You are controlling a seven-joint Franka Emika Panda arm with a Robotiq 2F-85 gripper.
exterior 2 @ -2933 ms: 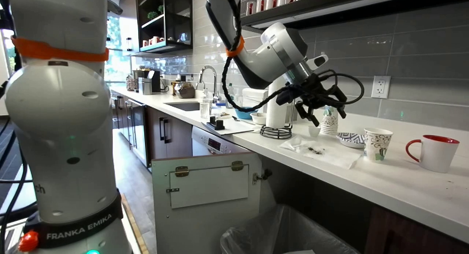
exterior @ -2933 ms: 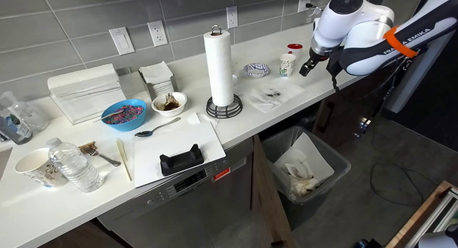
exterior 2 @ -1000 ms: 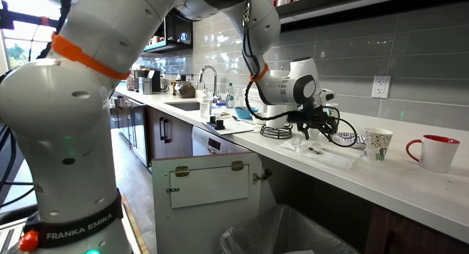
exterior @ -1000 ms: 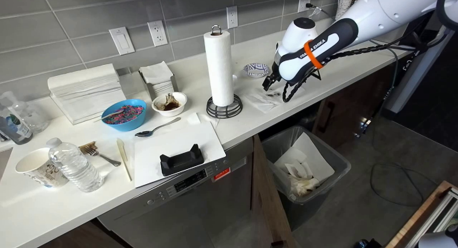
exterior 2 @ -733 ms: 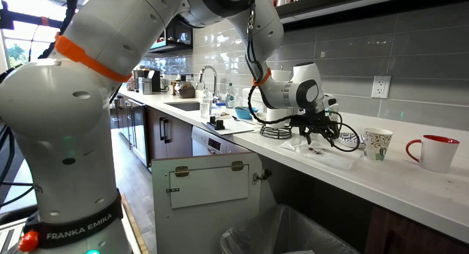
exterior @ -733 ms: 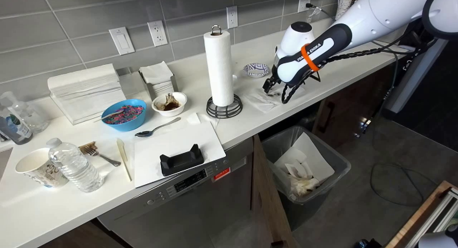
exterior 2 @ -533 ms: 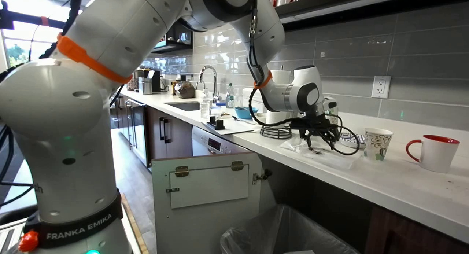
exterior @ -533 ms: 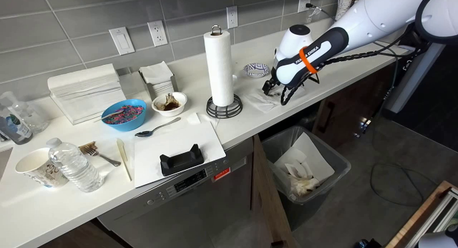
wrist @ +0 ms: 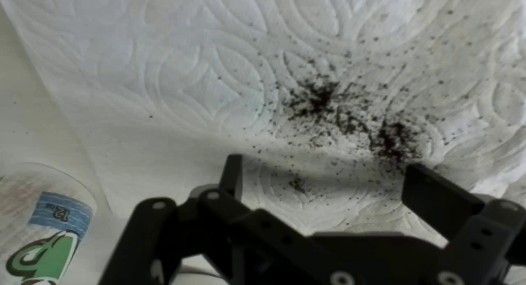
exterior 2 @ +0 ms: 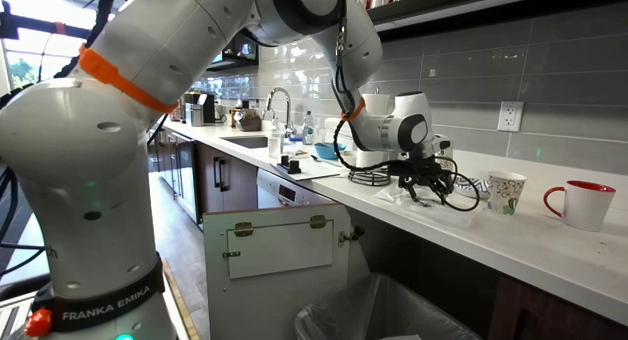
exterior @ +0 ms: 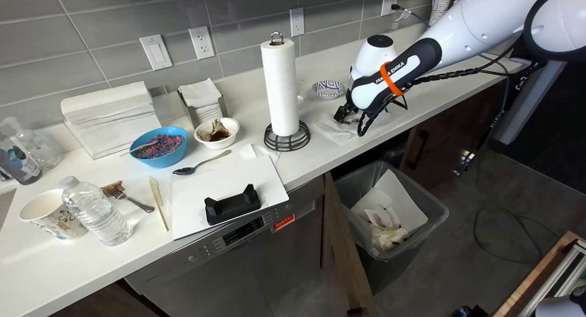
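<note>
My gripper (wrist: 322,174) is open and empty, its two black fingers apart just above a white embossed paper towel (wrist: 185,71). It points down at the towel in both exterior views (exterior: 341,113) (exterior 2: 431,195). Dark loose specks (wrist: 322,98) lie on the towel, in clumps ahead of and between the fingertips. I cannot tell whether the fingertips touch the towel. A patterned paper cup (wrist: 49,219) stands by the towel's edge; in an exterior view the cup (exterior 2: 505,193) is upright. A blue-and-white patterned bowl (exterior: 328,89) sits behind the towel.
A paper towel roll (exterior: 280,88) stands on a wire holder beside the gripper. A white mug with red inside (exterior 2: 586,205) is farther along the counter. Below the counter edge are an open cabinet door (exterior 2: 274,261) and a lined trash bin (exterior: 439,216). A white board (exterior: 197,207) bears a black holder.
My arm has swung from near the cup towards the paper towel roll and come down over the specks. In the last half second it sinks slightly. The counter objects have not moved.
</note>
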